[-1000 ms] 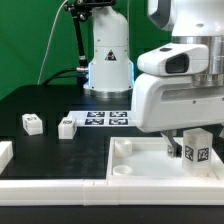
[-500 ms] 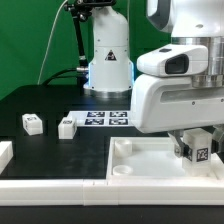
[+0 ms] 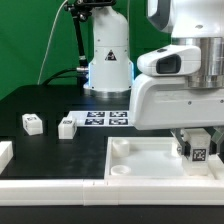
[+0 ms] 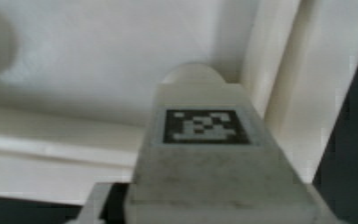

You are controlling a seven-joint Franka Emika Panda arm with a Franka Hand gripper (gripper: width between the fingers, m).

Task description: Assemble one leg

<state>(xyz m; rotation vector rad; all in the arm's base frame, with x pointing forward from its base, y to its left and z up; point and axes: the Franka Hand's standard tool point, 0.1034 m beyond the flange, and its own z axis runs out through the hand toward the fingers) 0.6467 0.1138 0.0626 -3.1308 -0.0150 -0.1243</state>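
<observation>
A tagged leg (image 3: 198, 153) is held clamped between the fingers of the end effector (image 3: 199, 150) in the corner of the white panel (image 3: 150, 165), while two more legs (image 3: 32, 123) are seen farther back on the bench (image 3: 40, 100).

I see the gripper (image 3: 199, 150) holding a tagged leg (image 3: 199, 153) standing in the white panel (image 3: 135, 160). Two more legs (image 3: 32, 124) (image 3: 67, 127) lie on the black worktop (image 3: 50, 150) near the marker board (image 3: 107, 118).
</observation>
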